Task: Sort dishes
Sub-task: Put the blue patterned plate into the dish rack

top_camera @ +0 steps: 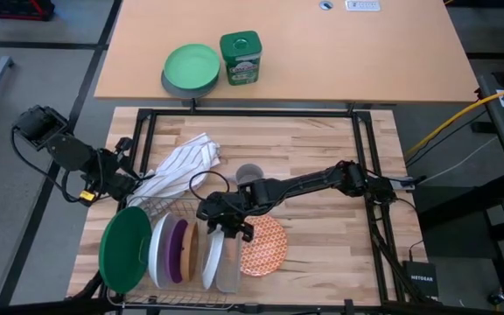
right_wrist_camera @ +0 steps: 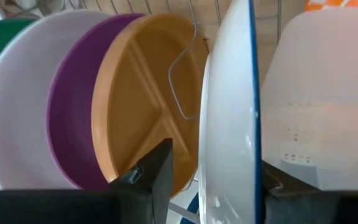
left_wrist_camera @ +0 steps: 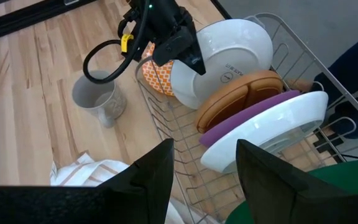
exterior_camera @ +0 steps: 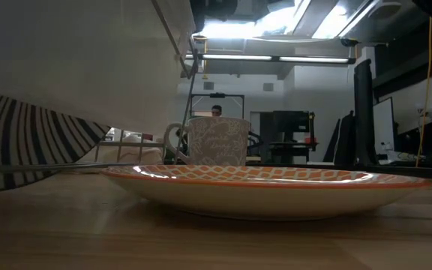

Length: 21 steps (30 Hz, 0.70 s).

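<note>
Right gripper (top_camera: pixel 224 229) over the rack (left_wrist_camera: pixel 166 121), fingers (right_wrist_camera: pixel 157 171) spread astride the rim of the blue-edged plate (right_wrist_camera: pixel 229 124), not pinching it. Brown plate (right_wrist_camera: pixel 145 99) just outside one finger, then purple (right_wrist_camera: pixel 73 93), white (right_wrist_camera: pixel 17 106) and green (top_camera: pixel 122 247), all on edge. A pale dish (right_wrist_camera: pixel 322 99) just outside the other finger. Orange plate (top_camera: pixel 265 245) flat on the table (top_camera: pixel 322 149) beside the rack. Left gripper (top_camera: pixel 131 182) waited well apart near the striped cloth (top_camera: pixel 182 166), fingers (left_wrist_camera: pixel 145 180) spread, empty.

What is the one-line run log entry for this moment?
right hand: open around blue-rimmed plate in rack | left hand: open, waiting | orange plate: on table
</note>
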{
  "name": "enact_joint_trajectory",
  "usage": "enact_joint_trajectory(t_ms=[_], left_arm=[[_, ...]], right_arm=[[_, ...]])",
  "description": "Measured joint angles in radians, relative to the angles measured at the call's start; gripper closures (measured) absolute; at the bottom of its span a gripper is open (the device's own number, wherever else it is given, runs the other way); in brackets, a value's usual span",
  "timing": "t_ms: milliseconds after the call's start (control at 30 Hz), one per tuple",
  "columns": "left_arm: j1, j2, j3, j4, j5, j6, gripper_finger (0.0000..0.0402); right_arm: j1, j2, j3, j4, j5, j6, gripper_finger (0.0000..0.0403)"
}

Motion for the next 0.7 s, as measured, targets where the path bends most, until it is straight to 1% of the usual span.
enact_joint_trajectory(t_ms=[367,533,700], left_arm=[[0.0,0.0,0.0,0.0,0.0,0.0,0.0239],[0.0,0.0,0.0,0.0,0.0,0.0,0.0239],[0.0,0.0,0.0,0.0,0.0,0.0,0.0239]], right_arm=[[0.0,-0.003,0.0,0.004,0.013,0.008,0.0278],[0.001,-0.009,-0.002,0.044,0.014,0.031,0.0278],[0.001,-0.009,-0.001,0.103,0.037,0.035,0.0278]])
